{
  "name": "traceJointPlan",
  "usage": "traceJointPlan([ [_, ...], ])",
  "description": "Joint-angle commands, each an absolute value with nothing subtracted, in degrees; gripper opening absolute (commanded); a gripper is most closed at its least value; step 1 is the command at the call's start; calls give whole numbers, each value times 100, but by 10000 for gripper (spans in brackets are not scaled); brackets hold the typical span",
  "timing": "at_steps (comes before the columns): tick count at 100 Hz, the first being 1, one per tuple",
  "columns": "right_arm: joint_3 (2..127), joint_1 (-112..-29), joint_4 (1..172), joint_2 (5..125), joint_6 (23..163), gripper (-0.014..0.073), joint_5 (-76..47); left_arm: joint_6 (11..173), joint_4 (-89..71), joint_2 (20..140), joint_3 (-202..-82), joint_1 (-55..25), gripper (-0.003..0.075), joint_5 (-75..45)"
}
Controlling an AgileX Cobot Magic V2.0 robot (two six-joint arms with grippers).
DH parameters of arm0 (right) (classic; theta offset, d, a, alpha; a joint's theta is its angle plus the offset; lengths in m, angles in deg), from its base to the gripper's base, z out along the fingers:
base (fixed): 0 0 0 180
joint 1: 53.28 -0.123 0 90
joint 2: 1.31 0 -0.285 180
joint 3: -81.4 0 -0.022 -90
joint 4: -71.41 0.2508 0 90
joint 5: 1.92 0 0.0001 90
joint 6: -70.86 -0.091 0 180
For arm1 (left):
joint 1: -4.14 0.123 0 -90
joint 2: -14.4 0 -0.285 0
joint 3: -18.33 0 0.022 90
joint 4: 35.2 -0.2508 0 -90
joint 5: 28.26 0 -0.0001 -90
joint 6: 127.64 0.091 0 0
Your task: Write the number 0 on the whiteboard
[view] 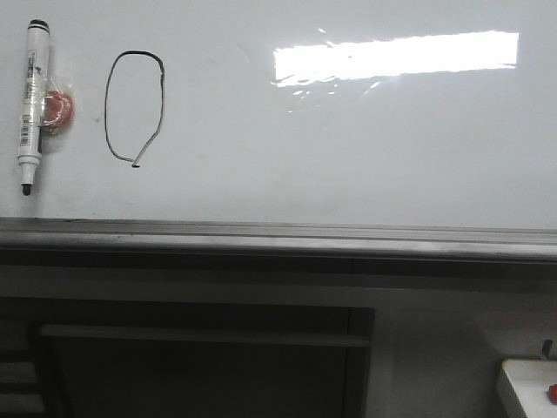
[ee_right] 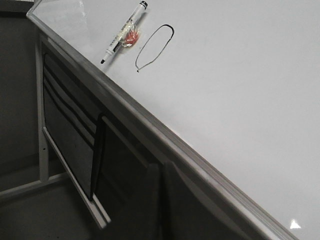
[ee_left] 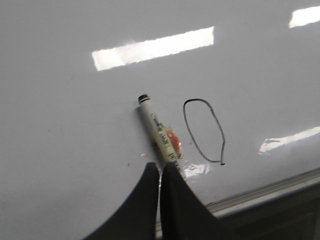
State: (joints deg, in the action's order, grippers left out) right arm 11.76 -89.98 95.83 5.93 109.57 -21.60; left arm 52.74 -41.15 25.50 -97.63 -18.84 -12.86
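The number 0 [view: 134, 106] is a thin black tall oval on the upper left of the whiteboard [view: 348, 148], pointed at its lower end. Left of it a white marker pen [view: 33, 96] with a black cap end clings upright to the board, tip down, a red blob [view: 57, 107] at its side. In the left wrist view my left gripper [ee_left: 161, 167] is shut with nothing between its fingers; the marker pen [ee_left: 157, 130] and the number 0 [ee_left: 204, 131] lie just beyond its tips. My right gripper [ee_right: 162, 167] is shut and empty, low by the ledge, far from the number 0 [ee_right: 155, 47].
A grey metal ledge [view: 278, 233] runs along the board's lower edge. Below it is a dark cabinet front [view: 200, 366] with a horizontal rail. A white object [view: 531, 392] with a red spot shows at the lower right corner. Bright glare [view: 396, 57] covers the board's upper right.
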Motion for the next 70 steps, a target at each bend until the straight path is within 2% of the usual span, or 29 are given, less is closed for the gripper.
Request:
traceJointPlan([
  [1, 1316, -8967, 9669, 519, 10967, -61, -1775, 5236, -3939, 2509, -9693, -1451, -20, -1804],
  [16, 1316, -8967, 9669, 519, 10967, -61, -1775, 5236, -3768, 2169, -9153, -400, -20, -2328],
  [30, 1316, -8967, 9669, 519, 10967, -61, -1775, 5236, -3710, 2040, -8656, 204, -20, -2794],
  [43, 1316, -8967, 9669, 519, 10967, -61, -1775, 5202, -3555, 2040, -8369, 347, -20, -2794],
  [70, 1316, -8967, 9669, 519, 10967, -61, -1775, 5202, -3520, 2040, -8380, 356, -20, -1424],
])
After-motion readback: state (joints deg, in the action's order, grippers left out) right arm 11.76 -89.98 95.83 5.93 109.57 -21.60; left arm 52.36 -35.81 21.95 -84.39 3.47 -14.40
